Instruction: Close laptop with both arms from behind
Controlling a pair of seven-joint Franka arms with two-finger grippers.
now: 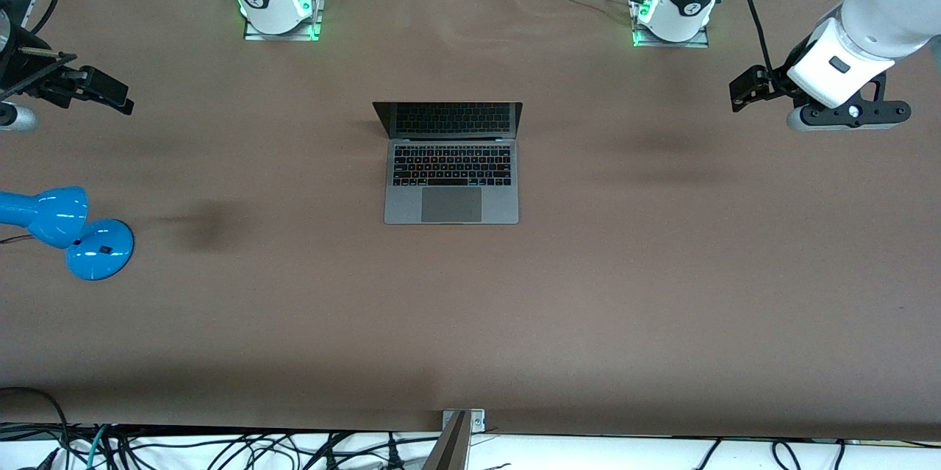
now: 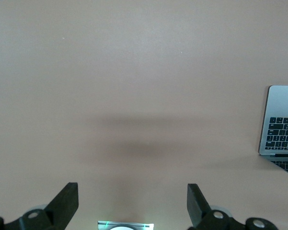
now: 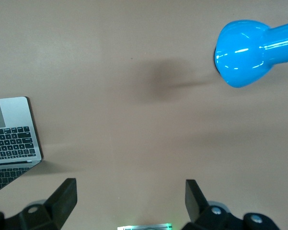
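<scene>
The space-grey laptop [image 1: 451,183] lies open in the middle of the brown table [image 1: 662,271], its dark screen [image 1: 448,119] upright on the side toward the arm bases. My left gripper [image 1: 741,90] hangs open and empty over bare table toward the left arm's end. In the left wrist view its gripper [image 2: 132,201] is wide open and a corner of the laptop [image 2: 282,125] shows at the edge. My right gripper [image 1: 117,97] hangs open and empty over the right arm's end. In the right wrist view its gripper [image 3: 131,199] is wide open, with the laptop [image 3: 12,139] at the edge.
A blue desk lamp [image 1: 70,227] stands near the right arm's end of the table, nearer to the front camera than the right gripper; its head shows in the right wrist view [image 3: 249,50]. Both arm bases [image 1: 279,3] [image 1: 673,6] stand along the table's edge.
</scene>
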